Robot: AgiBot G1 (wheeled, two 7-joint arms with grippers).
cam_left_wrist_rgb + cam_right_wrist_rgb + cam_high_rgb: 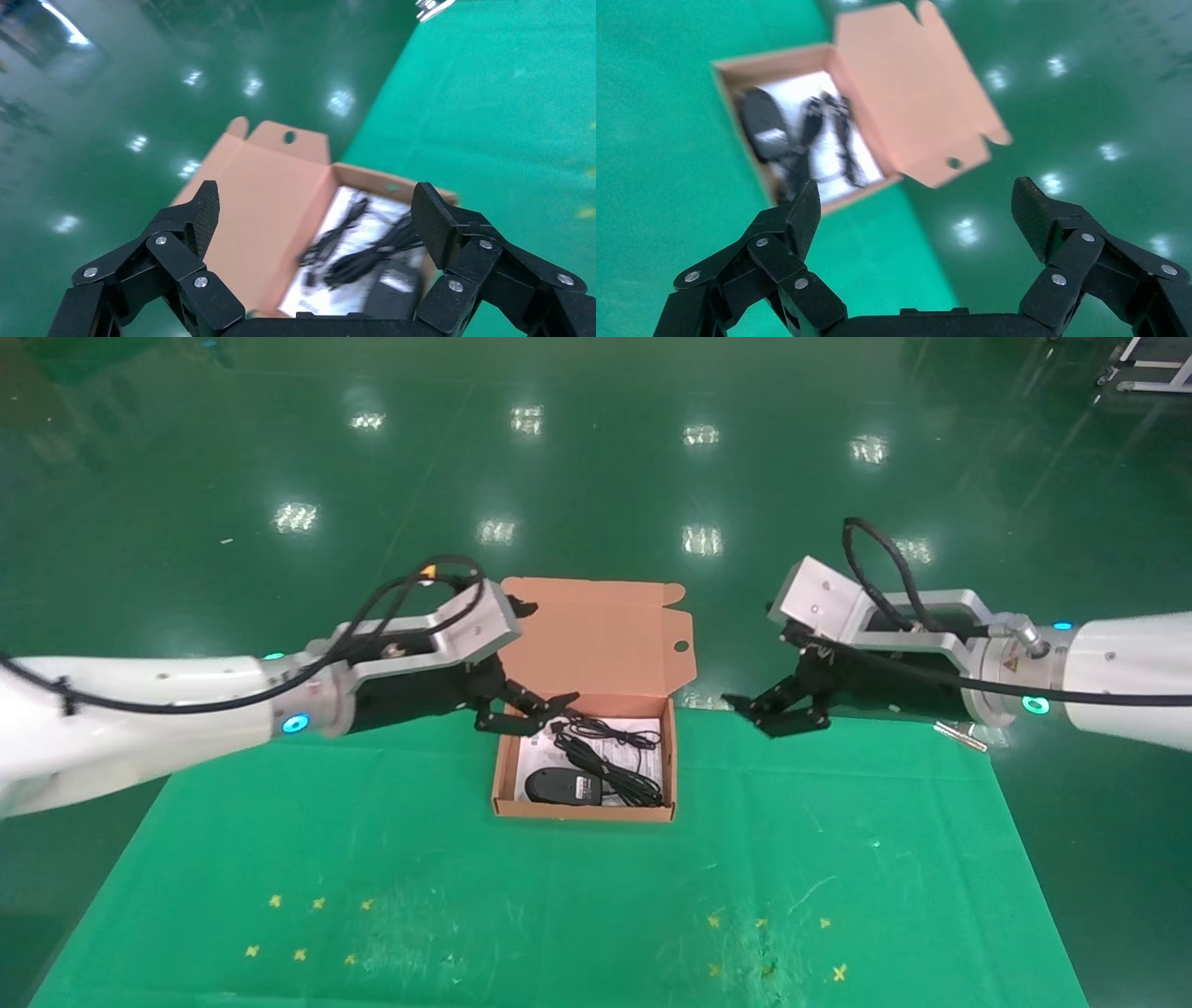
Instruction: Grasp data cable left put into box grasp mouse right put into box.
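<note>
Green surface (838,859) carries the box (596,635), lid up, mouse (562,787) and data cable (605,761) inside. Left pincer (535,710) hangs released at its nine o'clock; right pincer (765,714) released at three o'clock.

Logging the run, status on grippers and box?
Left gripper open, right gripper open, both empty. Mouse and data cable in box. Nothing obstructing.

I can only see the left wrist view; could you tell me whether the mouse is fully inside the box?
Observer: Yes, the head view shows the mouse lying in the box, at its near end.
Operator: Thank you; and where is the cable?
Observer: The cable lies in the box too, beside and beyond the mouse.
Operator: Is the right gripper holding anything?
Observer: No, the right gripper is open and empty, right of the box; the left gripper is open at the box's far left corner.
</note>
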